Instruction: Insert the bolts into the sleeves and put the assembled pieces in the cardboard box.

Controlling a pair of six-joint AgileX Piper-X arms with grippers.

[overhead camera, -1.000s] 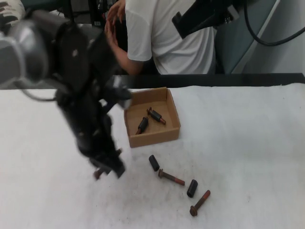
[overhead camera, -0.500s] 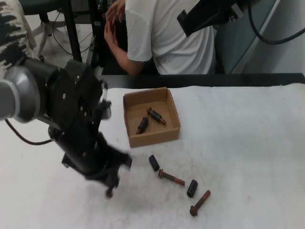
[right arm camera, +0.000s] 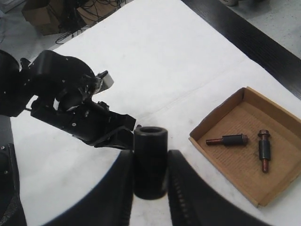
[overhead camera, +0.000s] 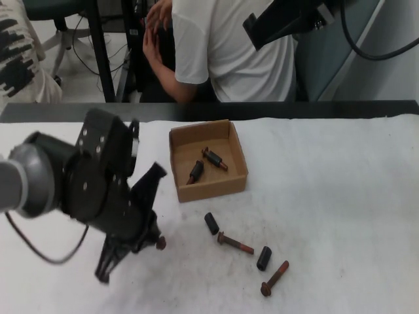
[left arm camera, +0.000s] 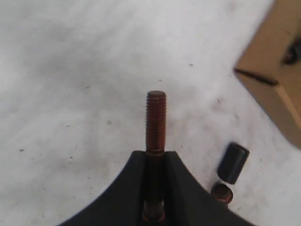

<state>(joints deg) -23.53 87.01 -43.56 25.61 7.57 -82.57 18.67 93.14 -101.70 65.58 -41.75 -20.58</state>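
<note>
My left gripper [left arm camera: 155, 153] is shut on a rusty bolt [left arm camera: 155, 120] whose threaded end sticks out past the fingertips. In the high view this gripper [overhead camera: 154, 239] hangs low over the white cloth, left of the loose parts, with the bolt [overhead camera: 159, 243] at its tip. My right gripper [right arm camera: 150, 153] is shut on a black sleeve [right arm camera: 150, 160], held upright high above the bench. Two loose sleeves [overhead camera: 211, 223] [overhead camera: 264, 258] and two loose bolts [overhead camera: 236, 244] [overhead camera: 274, 279] lie on the cloth. The cardboard box [overhead camera: 209, 191] holds two assembled pieces [overhead camera: 196, 171] [overhead camera: 214, 158].
The left arm's bulky black body [overhead camera: 98, 183] covers the front left of the bench. A person in a white shirt [overhead camera: 229, 46] sits behind the far edge. A black arm part [overhead camera: 288, 19] hangs at the top. Open cloth [overhead camera: 340, 196] lies to the right.
The left arm has sunk lower and swung toward the front left, but the bolt at its tip is a little further right. The loose parts and the box have stayed put.
</note>
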